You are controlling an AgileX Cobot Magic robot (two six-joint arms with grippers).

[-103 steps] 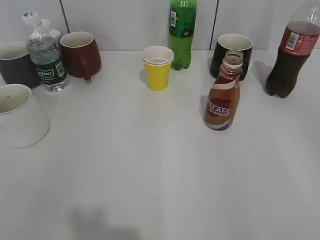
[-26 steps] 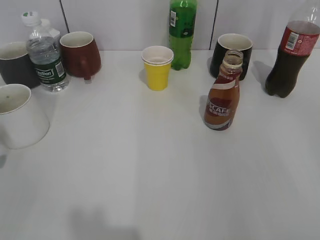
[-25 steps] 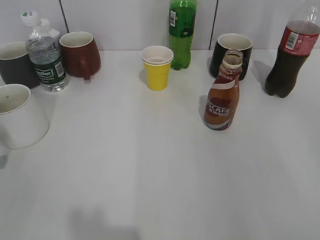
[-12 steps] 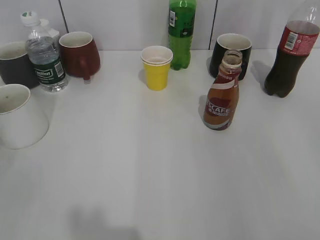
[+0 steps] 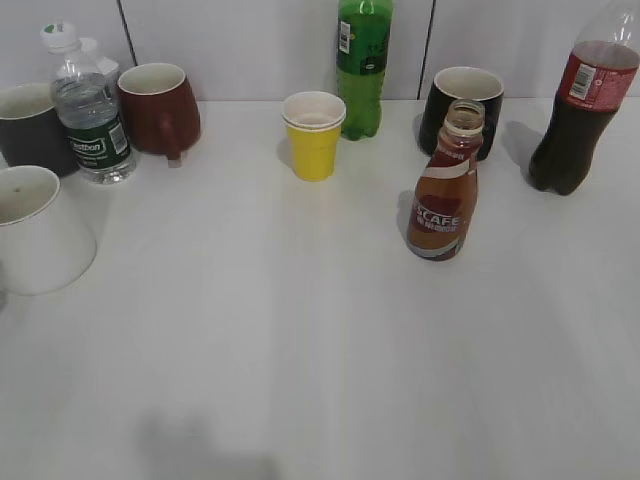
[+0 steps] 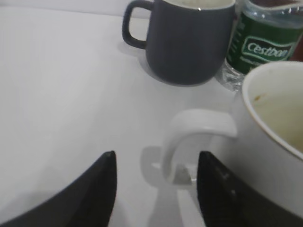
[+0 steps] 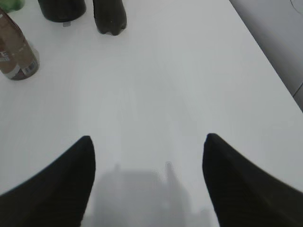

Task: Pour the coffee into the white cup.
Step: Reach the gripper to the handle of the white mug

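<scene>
White cup (image 6: 265, 142) handle sits between the left gripper's (image 6: 156, 182) parted, released jaws, touching neither.

"Cestbon" on water bottle (image 6: 265, 45) label; "SCAFE" on coffee bottle (image 5: 442, 195).

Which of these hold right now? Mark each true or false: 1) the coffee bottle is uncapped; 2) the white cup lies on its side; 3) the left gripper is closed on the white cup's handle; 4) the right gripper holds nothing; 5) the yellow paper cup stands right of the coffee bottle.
1) True: the coffee bottle has an open neck.
2) False: the white cup stands upright, mouth up.
3) False: the left gripper is open, its fingers either side of the handle, not clamped.
4) True: the right gripper is open over bare table.
5) False: the yellow paper cup stands left of the bottle, farther back.
</scene>
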